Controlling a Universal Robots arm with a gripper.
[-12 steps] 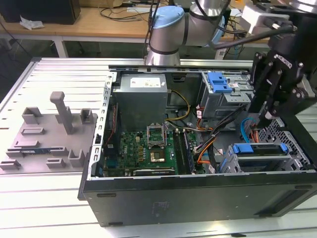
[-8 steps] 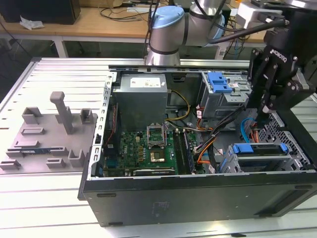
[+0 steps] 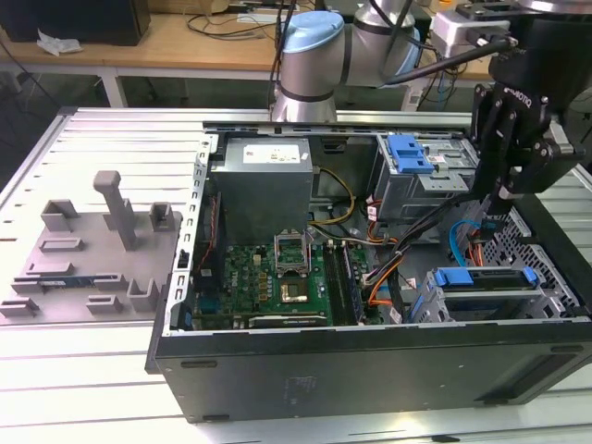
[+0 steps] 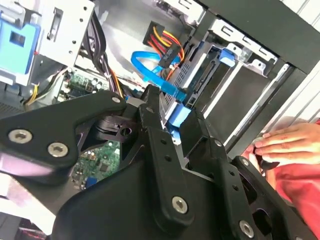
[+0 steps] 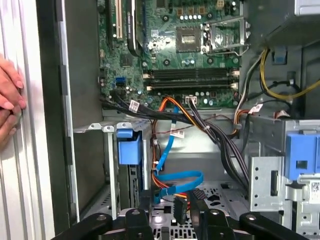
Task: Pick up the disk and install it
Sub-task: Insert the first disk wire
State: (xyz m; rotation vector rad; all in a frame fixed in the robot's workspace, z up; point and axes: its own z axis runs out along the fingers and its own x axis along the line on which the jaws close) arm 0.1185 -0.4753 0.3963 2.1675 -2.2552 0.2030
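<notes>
The claw (image 3: 504,192) was matte black. The disk (image 3: 484,277) showed a bright blue frame over silver-grey metal. The motherboard (image 3: 277,277) was green, and the power supply (image 3: 264,180) was grey with a white sticker. A blue cable (image 5: 175,182) looped beside orange, red and yellow wires (image 4: 167,40). The case (image 3: 370,370) was black, and the ribbed worktop (image 3: 120,129) was pale silver.

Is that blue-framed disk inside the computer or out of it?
Inside: the disk sits in a metal bay within the open case, its blue frame showing.
</notes>
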